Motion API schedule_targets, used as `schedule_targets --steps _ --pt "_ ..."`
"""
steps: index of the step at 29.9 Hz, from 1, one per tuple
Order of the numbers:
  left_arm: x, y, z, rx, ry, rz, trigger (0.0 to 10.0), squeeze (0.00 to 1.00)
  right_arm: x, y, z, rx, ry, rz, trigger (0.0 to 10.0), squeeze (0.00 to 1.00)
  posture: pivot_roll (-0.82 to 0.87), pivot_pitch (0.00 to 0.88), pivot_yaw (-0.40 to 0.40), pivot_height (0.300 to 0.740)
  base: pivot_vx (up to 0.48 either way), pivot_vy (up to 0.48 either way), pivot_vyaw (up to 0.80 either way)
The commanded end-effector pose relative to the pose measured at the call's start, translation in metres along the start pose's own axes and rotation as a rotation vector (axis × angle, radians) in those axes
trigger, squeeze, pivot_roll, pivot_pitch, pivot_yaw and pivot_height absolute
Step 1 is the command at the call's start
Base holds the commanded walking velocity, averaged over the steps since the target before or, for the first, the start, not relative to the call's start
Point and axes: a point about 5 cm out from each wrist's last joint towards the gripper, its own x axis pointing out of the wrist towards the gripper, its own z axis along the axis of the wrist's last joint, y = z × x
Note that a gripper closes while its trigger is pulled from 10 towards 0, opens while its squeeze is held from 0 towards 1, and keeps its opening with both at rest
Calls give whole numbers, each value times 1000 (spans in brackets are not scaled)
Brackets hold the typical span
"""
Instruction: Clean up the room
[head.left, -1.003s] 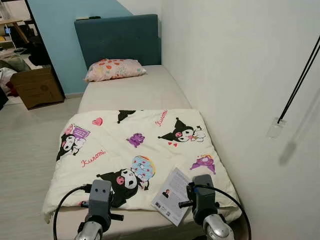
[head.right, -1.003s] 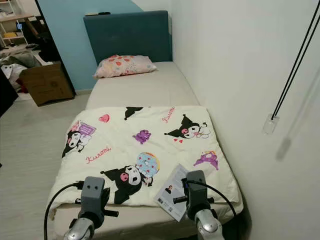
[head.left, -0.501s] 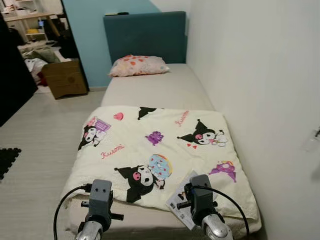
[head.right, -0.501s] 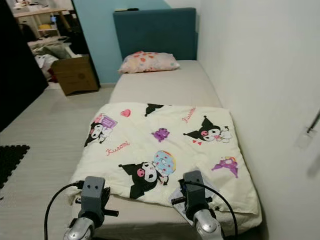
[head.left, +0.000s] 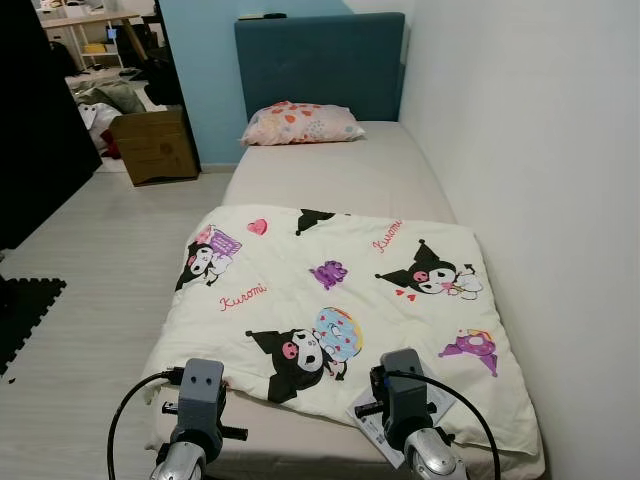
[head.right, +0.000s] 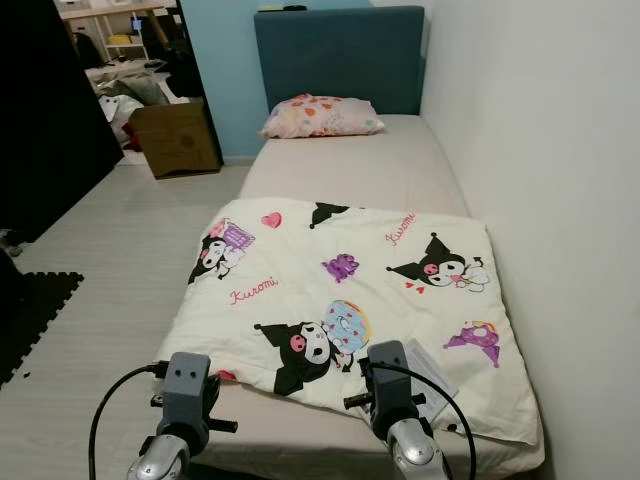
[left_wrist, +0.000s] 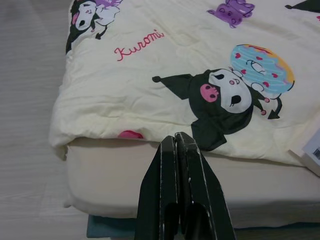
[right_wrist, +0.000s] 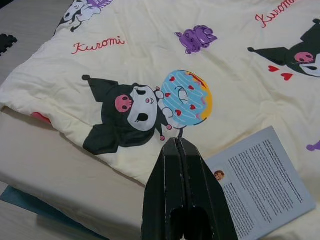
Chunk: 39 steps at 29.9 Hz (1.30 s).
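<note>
A thin booklet (right_wrist: 267, 182) with printed text and a small portrait lies flat on the cream cartoon-print blanket (head.left: 330, 300), near the blanket's foot-end corner on the wall side. In the head views it sits just beyond the right gripper (right_wrist: 184, 150), partly hidden behind that arm's wrist. The blanket covers the foot half of the bed (head.left: 330, 180), its near edge lying short of the mattress end so that a strip of beige sheet shows below it. The head half of the mattress is bare beige sheet, with a pink patterned pillow (head.left: 300, 122) against the teal headboard (head.left: 320, 60).

Both arms are held low at the foot of the bed. The right gripper points over the blanket beside the booklet, its jaws pressed together on nothing. The left gripper (left_wrist: 176, 145) points at the near mattress edge, below a black-and-pink cartoon figure, and its jaws are likewise closed and empty.

A white wall (head.left: 530, 150) runs along the bed's right side. To the left lies pale wood floor (head.left: 90, 260), with a black foam mat (head.left: 25, 315) at its edge. Farther back, by the blue wall (head.left: 200, 60), stands a cardboard box (head.left: 155, 145), with clutter and a counter (head.left: 80, 18) beyond it.
</note>
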Motion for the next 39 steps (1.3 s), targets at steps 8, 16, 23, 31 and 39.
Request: schedule_targets --steps 8,16,23,31,39 --pt "0 -2 -3 26 16 -24 10000 0 0 0 1 8 -11 -10 10000 0 -4 54 27 734 0 0 800" --pt "0 0 -2 27 16 -21 10000 0 0 0 1 13 -15 -17 10000 0 -2 48 30 734 0 0 800" --pt "0 1 -2 26 12 -20 10000 0 0 0 1 18 -18 -20 10000 0 -4 43 35 734 0 0 800" --pt "1 2 -1 14 12 -7 10000 0 0 -1 3 52 -29 -26 10000 0 -7 37 34 734 0 0 500" --pt "1 2 -1 6 9 -2 10000 0 1 -2 3 49 -32 -30 10000 0 -7 36 34 734 0 0 0"
